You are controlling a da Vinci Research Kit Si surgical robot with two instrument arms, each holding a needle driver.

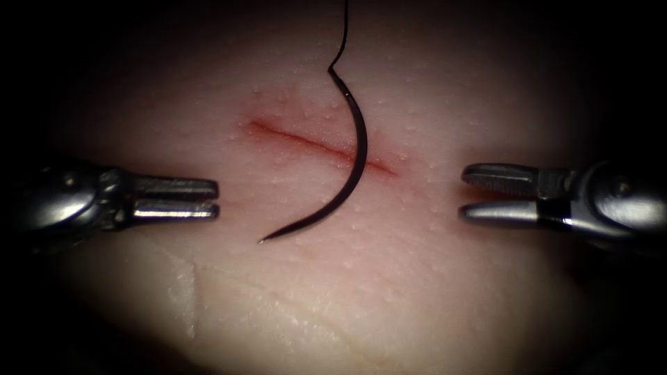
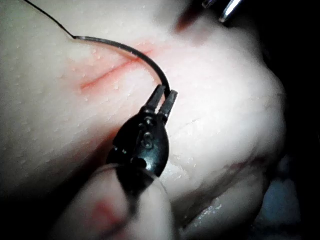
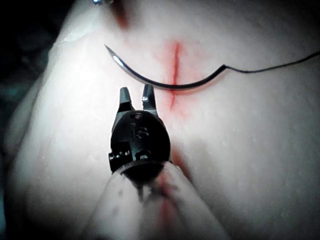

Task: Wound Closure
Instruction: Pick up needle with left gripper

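One needle [image 1: 354, 149] is seen lying loose on the tissue [image 1: 417, 278], across the right part of the one cut [image 1: 306, 141], not driven in; tip [image 1: 262, 241] at lower left of the cut, swaged end above it, one thread [image 1: 342, 31] trailing up and away. Left tool [image 1: 215, 198] is held near the tip, well left of the needle, jaws narrowly parted, nothing gripped. Right tool [image 1: 463, 194] is held right of the cut, jaws parted a bit wider, nothing gripped. No stitch is seen in the cut, so closure is judged not yet begun; step in hand is judged as needle pickup. That pickup would call for a grip on the needle body, clear of the tip, with the curve set square to the cut. Count: two tools, one needle, one thread, one cut
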